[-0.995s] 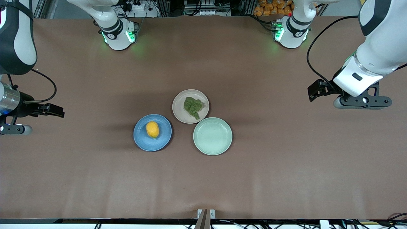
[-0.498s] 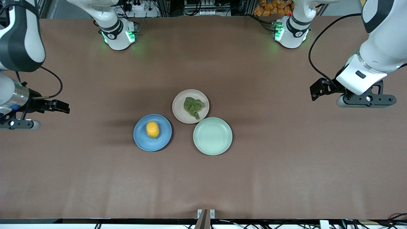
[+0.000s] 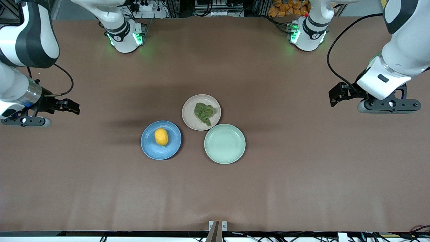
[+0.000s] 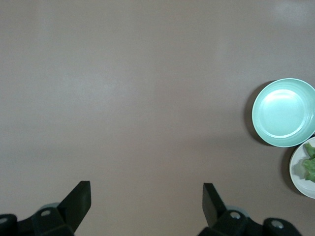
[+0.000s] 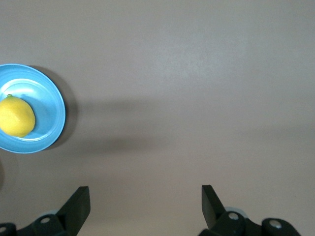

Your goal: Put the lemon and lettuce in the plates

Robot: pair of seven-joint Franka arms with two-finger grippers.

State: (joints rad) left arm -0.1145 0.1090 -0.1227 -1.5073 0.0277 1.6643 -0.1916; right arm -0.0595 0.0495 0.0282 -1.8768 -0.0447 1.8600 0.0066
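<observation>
The yellow lemon (image 3: pixel 161 136) lies in the blue plate (image 3: pixel 172 145); both also show in the right wrist view, the lemon (image 5: pixel 16 116) in the blue plate (image 5: pixel 49 101). The dark-green lettuce (image 3: pixel 203 113) lies in the beige plate (image 3: pixel 189 117); the left wrist view shows part of the lettuce (image 4: pixel 310 165) and the beige plate (image 4: pixel 297 173). My left gripper (image 3: pixel 388 107) is open and empty over bare table at the left arm's end (image 4: pixel 146 197). My right gripper (image 3: pixel 24 121) is open and empty over bare table at the right arm's end (image 5: pixel 145 199).
An empty pale mint-green plate (image 3: pixel 224 144) sits beside the beige plate, nearer the front camera, and shows in the left wrist view (image 4: pixel 284 112). The three plates cluster at the table's middle. Brown table surface lies all around them.
My right gripper has drawn back toward its base and a little toward the table's middle. My left gripper has drifted slightly toward its own end. Lemon, lettuce and plates have not moved.
</observation>
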